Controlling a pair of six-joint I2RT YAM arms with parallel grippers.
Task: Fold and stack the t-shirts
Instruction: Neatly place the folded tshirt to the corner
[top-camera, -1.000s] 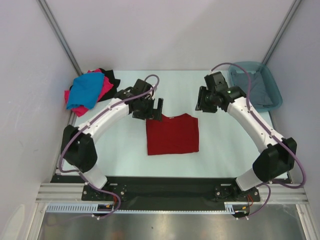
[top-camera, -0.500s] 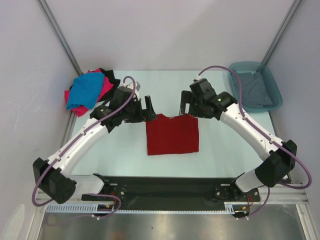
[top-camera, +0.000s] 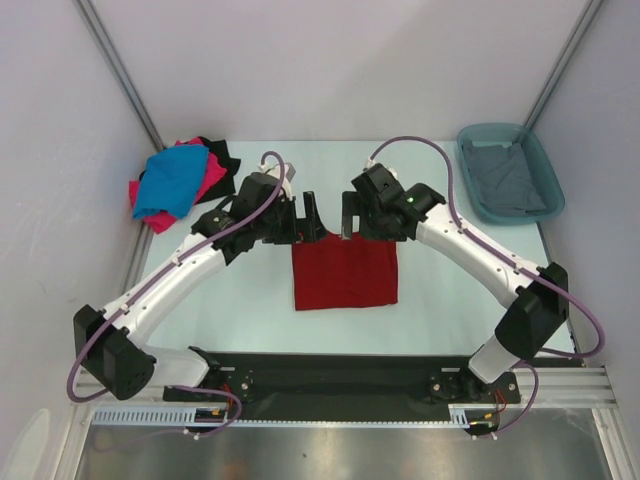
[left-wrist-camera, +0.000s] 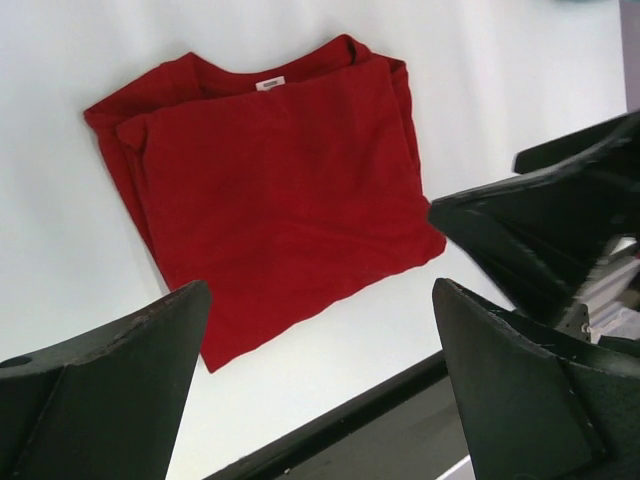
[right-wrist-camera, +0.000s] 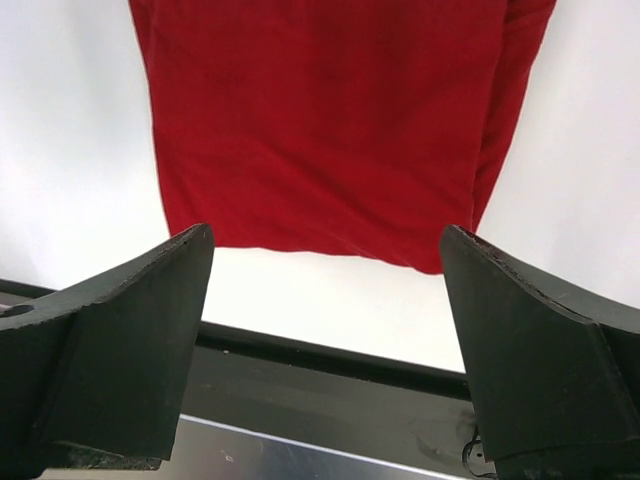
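Three shirts lie bunched far left on the desk, not folded. The left end effector hangs spread and empty over the folded red shirt; the right end effector too. A grey shirt waits in the tub.

You have no text here that you can read. The one label in sight is a small white tag at the inside of the neckline of the red shirt, seen from the left wrist view. Whatever is printed on it is too small and blurred for you to make out. In the top view the tag is too small to pick out, and the right wrist view shows you only plain red cloth
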